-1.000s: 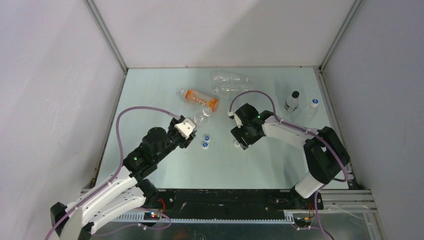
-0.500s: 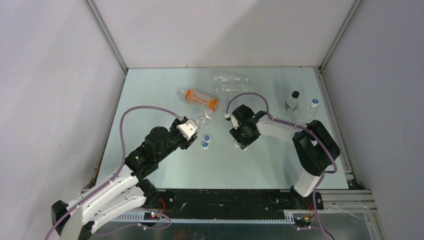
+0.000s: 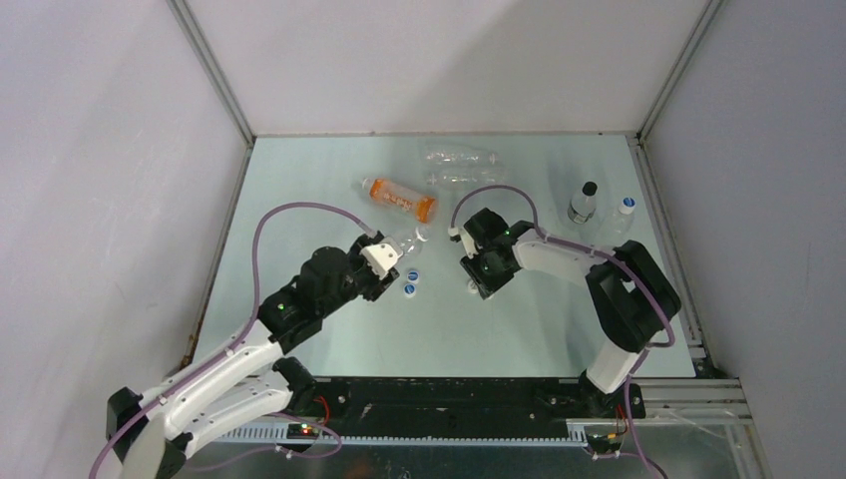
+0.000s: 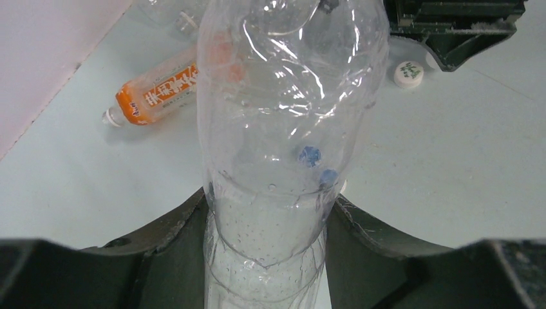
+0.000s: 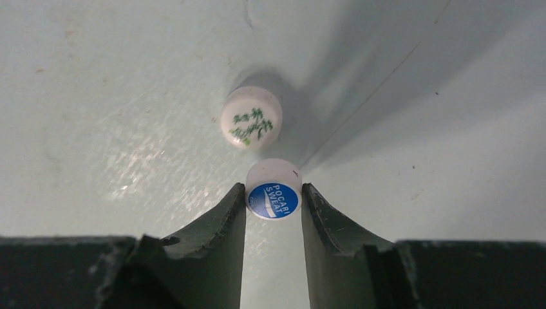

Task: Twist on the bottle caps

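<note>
Left wrist view: left hand (image 4: 270, 203) is clamped around the near end of a clear bottle (image 4: 283, 116), which fills the middle of the frame.
Behind that bottle: an orange-labelled bottle (image 4: 158, 93) lies on the counter (image 4: 96, 180) at upper left, and a white cap (image 4: 409, 74) with green print sits at upper right.
Right wrist view: right hand (image 5: 273, 190) is closed on a blue-topped cap (image 5: 273, 201) at frame centre, one finger against each side.
Just above it: the green-printed white cap, almost touching the blue-topped one.
Top external view: two more blue caps (image 3: 411, 274) lie between the hands. Two clear bottles (image 3: 459, 157) lie at top centre, and two capped bottles (image 3: 583, 205) stand at the right.
</note>
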`<action>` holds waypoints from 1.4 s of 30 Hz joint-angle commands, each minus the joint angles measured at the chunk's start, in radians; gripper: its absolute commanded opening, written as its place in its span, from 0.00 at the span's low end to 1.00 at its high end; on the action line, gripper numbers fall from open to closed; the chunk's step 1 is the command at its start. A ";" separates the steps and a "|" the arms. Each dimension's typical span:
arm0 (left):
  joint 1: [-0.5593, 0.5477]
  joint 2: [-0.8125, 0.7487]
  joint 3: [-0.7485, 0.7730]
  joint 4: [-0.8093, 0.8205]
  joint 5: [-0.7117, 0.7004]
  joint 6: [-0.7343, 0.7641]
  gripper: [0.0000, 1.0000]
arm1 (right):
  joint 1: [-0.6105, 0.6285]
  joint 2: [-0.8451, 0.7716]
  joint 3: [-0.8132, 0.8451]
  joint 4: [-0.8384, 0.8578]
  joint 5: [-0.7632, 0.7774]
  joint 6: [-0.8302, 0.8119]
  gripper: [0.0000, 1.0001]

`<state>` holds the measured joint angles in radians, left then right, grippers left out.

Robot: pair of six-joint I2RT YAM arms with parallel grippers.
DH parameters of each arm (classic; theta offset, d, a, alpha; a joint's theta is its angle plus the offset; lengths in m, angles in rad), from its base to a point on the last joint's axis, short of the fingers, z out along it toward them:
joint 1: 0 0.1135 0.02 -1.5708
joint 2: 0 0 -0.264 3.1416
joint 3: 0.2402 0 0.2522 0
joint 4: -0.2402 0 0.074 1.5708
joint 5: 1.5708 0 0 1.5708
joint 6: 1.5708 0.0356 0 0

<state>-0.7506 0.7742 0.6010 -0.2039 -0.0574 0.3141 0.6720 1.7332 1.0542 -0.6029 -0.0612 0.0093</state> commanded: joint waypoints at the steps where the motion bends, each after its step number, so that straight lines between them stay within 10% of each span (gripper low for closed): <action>1: 0.010 0.021 0.070 -0.010 0.099 -0.002 0.00 | -0.010 -0.183 0.035 -0.022 -0.045 -0.029 0.07; 16: 0.157 0.269 0.357 -0.298 0.646 0.261 0.00 | -0.049 -0.657 0.141 -0.034 -0.283 -0.176 0.00; 42: 0.108 0.374 0.579 -0.517 0.790 0.397 0.00 | 0.035 -0.760 0.124 0.058 -0.673 -0.619 0.00</action>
<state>-0.6323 1.1522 1.1362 -0.7460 0.6666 0.7166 0.6949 0.9611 1.1667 -0.5869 -0.6563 -0.5362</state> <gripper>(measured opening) 0.578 0.354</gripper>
